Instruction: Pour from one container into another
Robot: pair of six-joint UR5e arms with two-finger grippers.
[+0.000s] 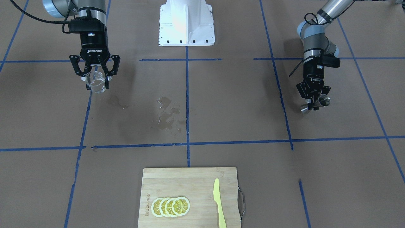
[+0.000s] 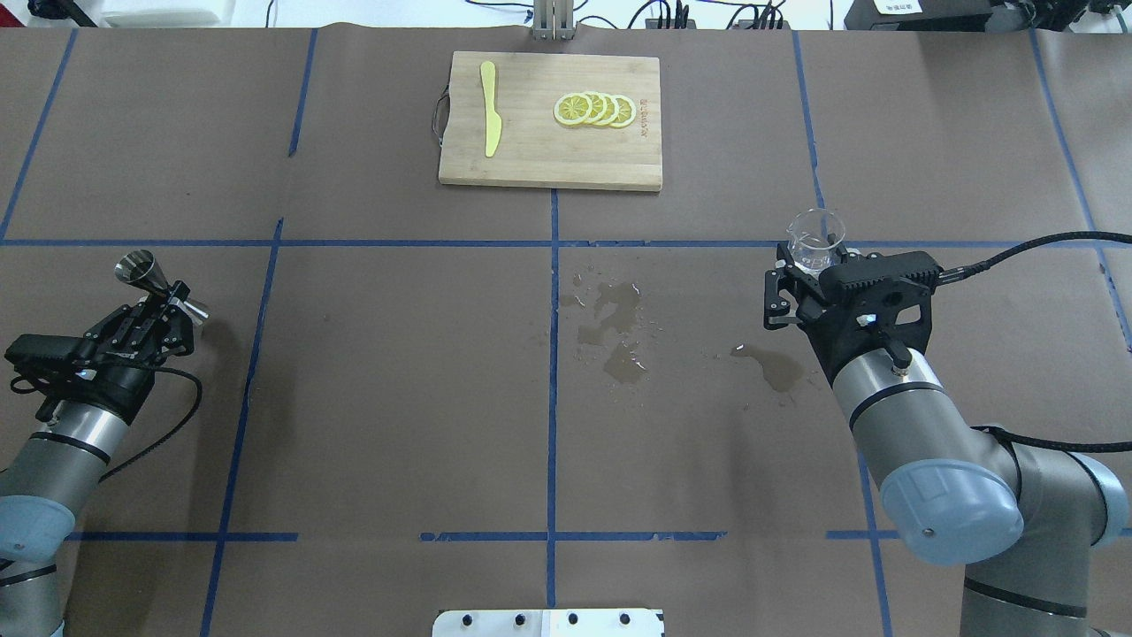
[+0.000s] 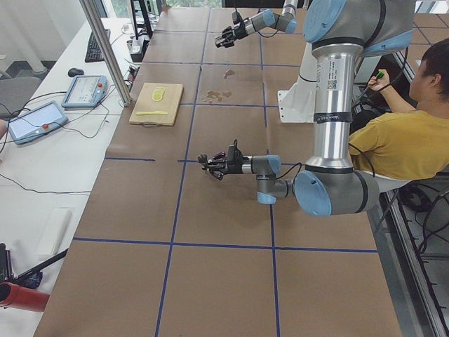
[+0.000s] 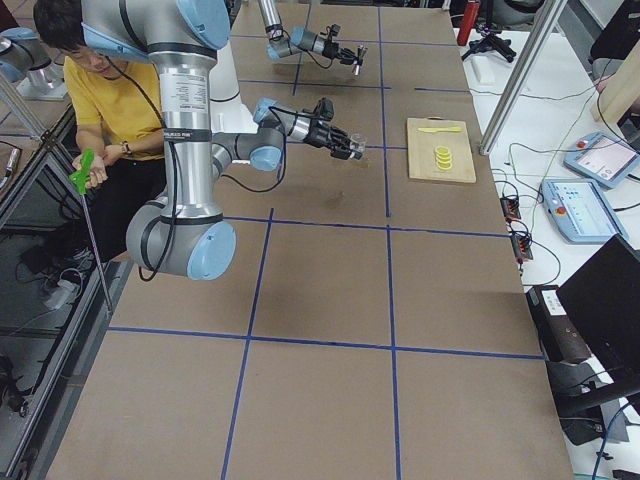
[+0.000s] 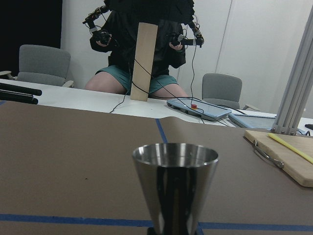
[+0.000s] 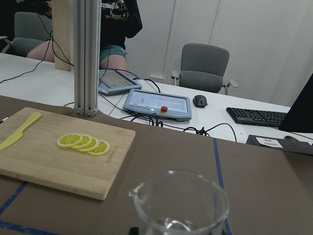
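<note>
Well apart: tumbler and jigger each gripped, pour already over.
Over on the right, the right gripper (image 2: 806,270) is clamped on the clear glass tumbler (image 2: 815,237); far left, the left gripper (image 2: 164,305) pinches the steel jigger (image 2: 140,268) at its narrow waist. Smooth, spouted glass could slip in that hold as it tips, and I reckon the jigger's small polished mouth is easy to miss, adding to the wet patches (image 2: 619,327) darkening the brown paper (image 2: 398,398) between them.
</note>
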